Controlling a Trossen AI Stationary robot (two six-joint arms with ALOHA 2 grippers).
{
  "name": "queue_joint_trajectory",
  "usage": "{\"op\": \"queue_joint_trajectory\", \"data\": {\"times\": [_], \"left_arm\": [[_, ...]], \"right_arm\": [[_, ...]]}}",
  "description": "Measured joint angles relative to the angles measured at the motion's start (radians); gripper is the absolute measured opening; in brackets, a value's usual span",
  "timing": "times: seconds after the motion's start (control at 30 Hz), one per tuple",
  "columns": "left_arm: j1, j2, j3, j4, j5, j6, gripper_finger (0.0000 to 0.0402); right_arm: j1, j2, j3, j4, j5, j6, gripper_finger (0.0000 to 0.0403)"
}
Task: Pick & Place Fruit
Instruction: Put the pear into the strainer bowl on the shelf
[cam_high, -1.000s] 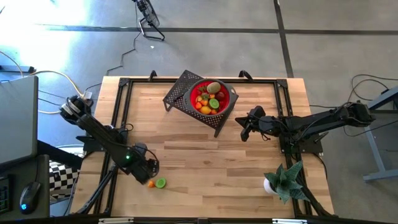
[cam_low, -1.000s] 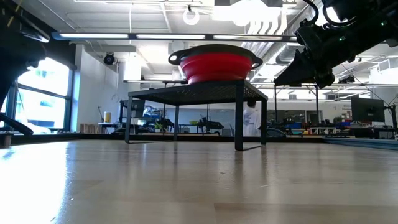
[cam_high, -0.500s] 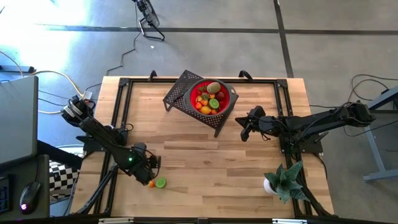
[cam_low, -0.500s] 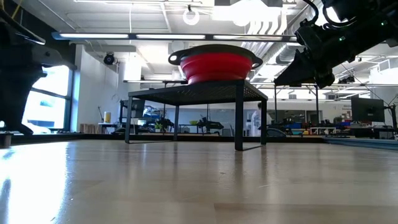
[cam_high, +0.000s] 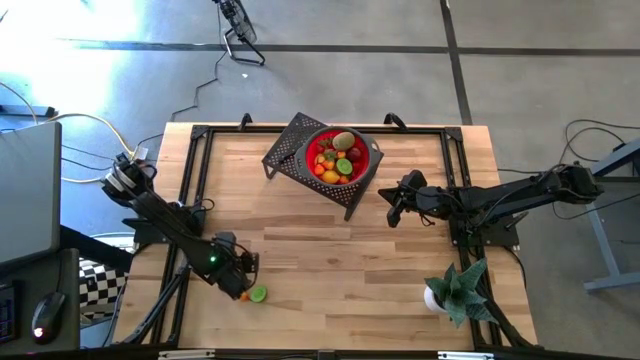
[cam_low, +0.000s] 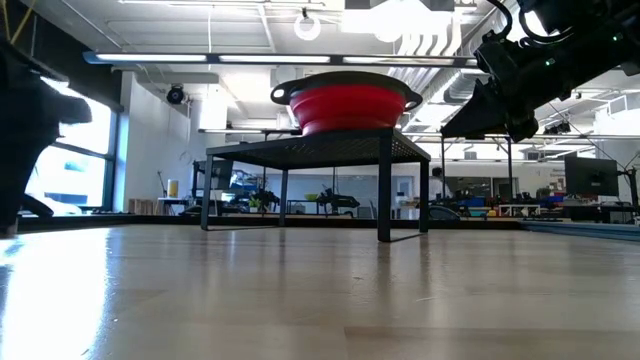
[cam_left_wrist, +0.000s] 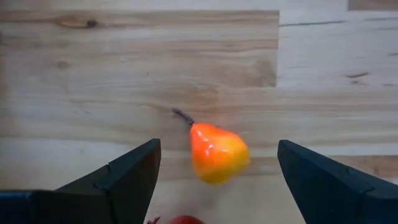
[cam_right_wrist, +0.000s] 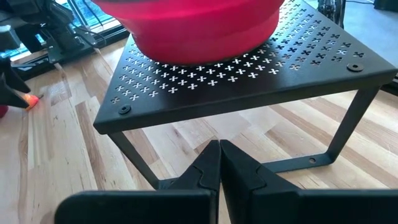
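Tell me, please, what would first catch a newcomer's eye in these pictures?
Most likely the red bowl, heaped with toy fruit and raised on a black perforated stand at the table's far middle. Next, the left gripper, open over an orange-yellow pear near the table's front left edge. The right gripper hangs shut beside the stand.
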Motion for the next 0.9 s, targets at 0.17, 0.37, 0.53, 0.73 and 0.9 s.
{"op": "queue_joint_trajectory", "data": {"times": [0.17,0.37,0.53,0.73,0.9], "left_arm": [[0.0,0.059,0.0,0.04,0.003,0.0,0.0317],[0.0,0.065,0.0,0.039,0.003,-0.002,0.0317],[0.0,0.065,0.0,0.038,0.004,-0.002,0.0317],[0.0,0.065,0.0,0.038,0.004,-0.001,0.0297],[0.0,0.065,0.0,0.039,0.004,-0.001,0.0254]], "right_arm": [[0.0,0.0,0.0,0.0,0.0,0.0,0.0002],[0.0,0.0,0.0,0.001,0.0,0.0,0.0002],[0.0,0.0,0.0,0.001,0.0,0.0,0.0002],[0.0,0.0,0.0,0.001,0.0,0.0,0.0002],[0.0,0.0,0.0,0.001,0.0,0.0,0.0002]]}}
